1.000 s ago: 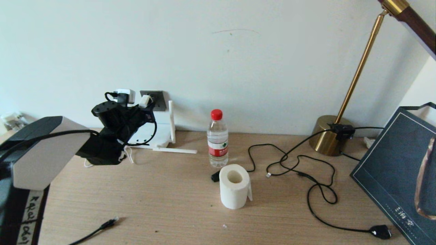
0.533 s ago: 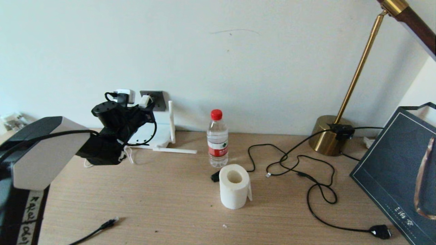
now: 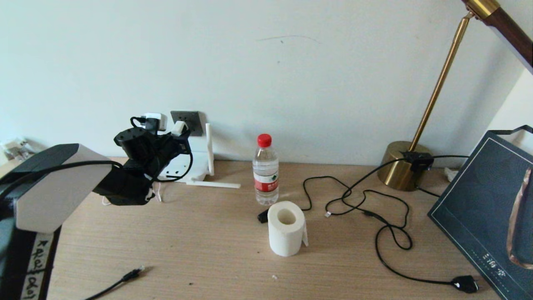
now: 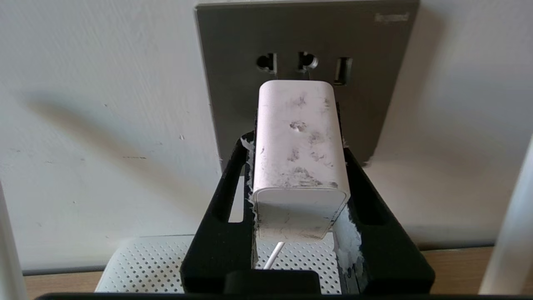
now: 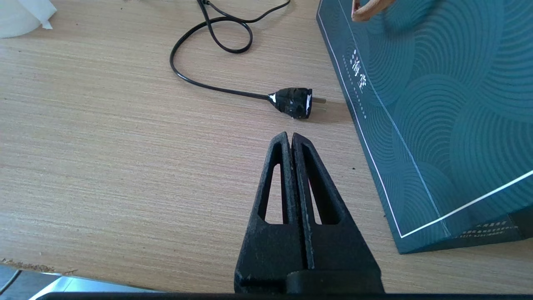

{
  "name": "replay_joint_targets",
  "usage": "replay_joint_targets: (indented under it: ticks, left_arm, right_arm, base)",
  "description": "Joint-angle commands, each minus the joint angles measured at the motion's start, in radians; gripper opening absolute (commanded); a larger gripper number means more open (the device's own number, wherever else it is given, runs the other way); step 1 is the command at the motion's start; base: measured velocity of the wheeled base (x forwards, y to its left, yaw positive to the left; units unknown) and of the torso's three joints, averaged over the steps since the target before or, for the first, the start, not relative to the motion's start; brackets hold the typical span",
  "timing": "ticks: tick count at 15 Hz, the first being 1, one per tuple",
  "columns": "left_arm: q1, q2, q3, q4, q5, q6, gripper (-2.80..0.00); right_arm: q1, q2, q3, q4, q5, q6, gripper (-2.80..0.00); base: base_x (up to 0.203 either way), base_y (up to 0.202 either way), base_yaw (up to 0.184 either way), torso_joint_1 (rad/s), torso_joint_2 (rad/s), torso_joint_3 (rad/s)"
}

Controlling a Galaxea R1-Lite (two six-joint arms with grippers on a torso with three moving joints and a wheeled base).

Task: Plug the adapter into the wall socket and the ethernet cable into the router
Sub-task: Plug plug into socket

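The left arm reaches forward and up on the robot's left side, with its wrist raised toward the wall. The left pincer (image 4: 297,175) is level, and its two black fingers (image 4: 227,196) are closed on a white block between them. The right arm is parked low near the worktop edge. The right pincer (image 5: 290,139) points forward, with its fingers pressed together and nothing between them.

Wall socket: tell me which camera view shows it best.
The left wrist view: the wall socket is in the upper middle of the frame, its holes plain, with the adapter in the left claw before it. The head view shows a small grey plate. The right wrist view misses it.
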Motion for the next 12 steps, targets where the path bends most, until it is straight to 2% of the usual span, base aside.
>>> replay_joint_targets:
  ticks: [1, 12]
  left_arm:
    - [0.0, -0.007, 0.005, -0.007, -0.001, 0.001, -2.8]
    - [0.0, -0.002, -0.004, -0.003, -0.001, 0.001, -2.8]
  right_arm:
    - [0.0, 0.0, 0.0, 0.002, -0.001, -0.001, -2.8]
    - [0.0, 0.0, 0.0, 0.002, 0.0, -0.001, -2.8]
  base:
    - [0.0, 0.0, 0.0, 0.0, 0.0, 0.0]
    - [0.0, 0.0, 0.0, 0.0, 0.0, 0.0]
